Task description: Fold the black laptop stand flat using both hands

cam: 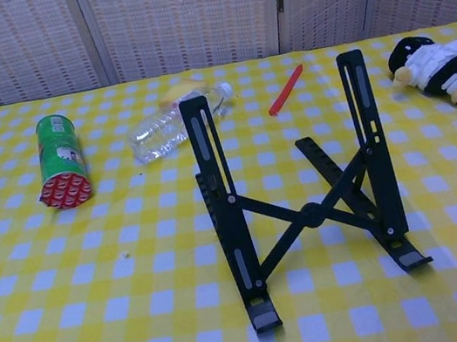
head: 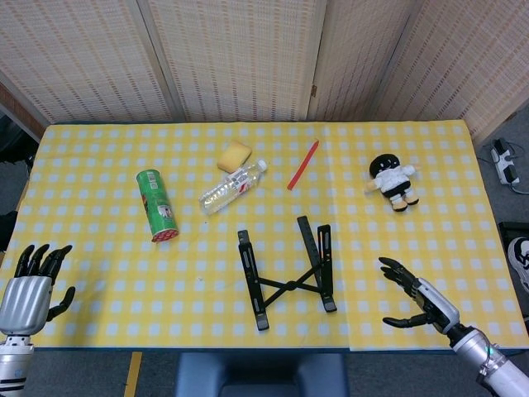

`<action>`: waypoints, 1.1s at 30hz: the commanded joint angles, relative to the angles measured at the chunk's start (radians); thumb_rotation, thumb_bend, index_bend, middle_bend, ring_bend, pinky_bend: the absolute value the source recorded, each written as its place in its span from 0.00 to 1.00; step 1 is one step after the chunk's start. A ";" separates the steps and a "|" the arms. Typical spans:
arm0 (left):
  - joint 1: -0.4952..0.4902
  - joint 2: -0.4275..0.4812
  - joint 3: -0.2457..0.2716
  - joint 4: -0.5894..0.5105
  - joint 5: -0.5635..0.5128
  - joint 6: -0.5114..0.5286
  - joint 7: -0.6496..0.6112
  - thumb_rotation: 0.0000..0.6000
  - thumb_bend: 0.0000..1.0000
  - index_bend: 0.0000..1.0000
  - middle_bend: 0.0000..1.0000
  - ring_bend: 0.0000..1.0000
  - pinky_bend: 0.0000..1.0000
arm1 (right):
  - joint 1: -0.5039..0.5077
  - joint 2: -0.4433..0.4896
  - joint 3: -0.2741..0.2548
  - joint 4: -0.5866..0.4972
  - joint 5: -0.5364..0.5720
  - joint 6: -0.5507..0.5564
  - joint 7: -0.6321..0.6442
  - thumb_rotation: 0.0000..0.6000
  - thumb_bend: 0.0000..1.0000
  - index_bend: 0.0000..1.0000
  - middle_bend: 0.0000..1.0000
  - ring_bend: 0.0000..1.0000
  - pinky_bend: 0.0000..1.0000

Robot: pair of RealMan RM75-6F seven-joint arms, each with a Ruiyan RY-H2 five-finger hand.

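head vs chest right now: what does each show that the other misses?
Head only: the left robot hand, fingers apart, holding nothing, by the near left table edge; the whole right robot hand, open, right of the stand; a power strip on the floor. Chest only: the stand's raised side profile. Both: stand, can, bottle, sponge, red tool, doll.

Woven screen panels [head: 240,58] behind yellow-checked table [head: 99,165] — grey floor [head: 496,198].
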 commanded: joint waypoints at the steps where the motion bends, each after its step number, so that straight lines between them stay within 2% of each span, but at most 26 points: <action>1: -0.004 -0.004 0.001 0.001 -0.001 -0.008 0.002 1.00 0.41 0.15 0.25 0.12 0.00 | 0.043 -0.060 -0.011 0.049 0.019 -0.040 0.119 0.94 0.00 0.00 0.00 0.04 0.00; 7: -0.009 -0.006 0.000 0.006 -0.004 -0.016 0.000 1.00 0.41 0.15 0.25 0.12 0.00 | 0.080 -0.121 -0.016 0.096 0.032 -0.080 0.197 0.92 0.00 0.00 0.00 0.05 0.00; 19: -0.013 -0.008 0.000 0.020 -0.007 -0.021 -0.013 1.00 0.41 0.15 0.25 0.12 0.00 | 0.143 -0.190 -0.049 0.102 0.015 -0.097 0.392 0.86 0.00 0.00 0.00 0.06 0.00; 25: -0.016 -0.010 0.000 0.026 -0.004 -0.023 -0.018 1.00 0.41 0.15 0.25 0.12 0.00 | 0.156 -0.229 -0.044 0.105 0.028 -0.096 0.371 0.85 0.00 0.00 0.00 0.07 0.00; 33: -0.015 -0.010 0.001 0.031 -0.002 -0.019 -0.026 1.00 0.41 0.15 0.25 0.12 0.00 | 0.184 -0.258 -0.038 0.054 0.036 -0.096 0.385 0.85 0.00 0.00 0.00 0.06 0.00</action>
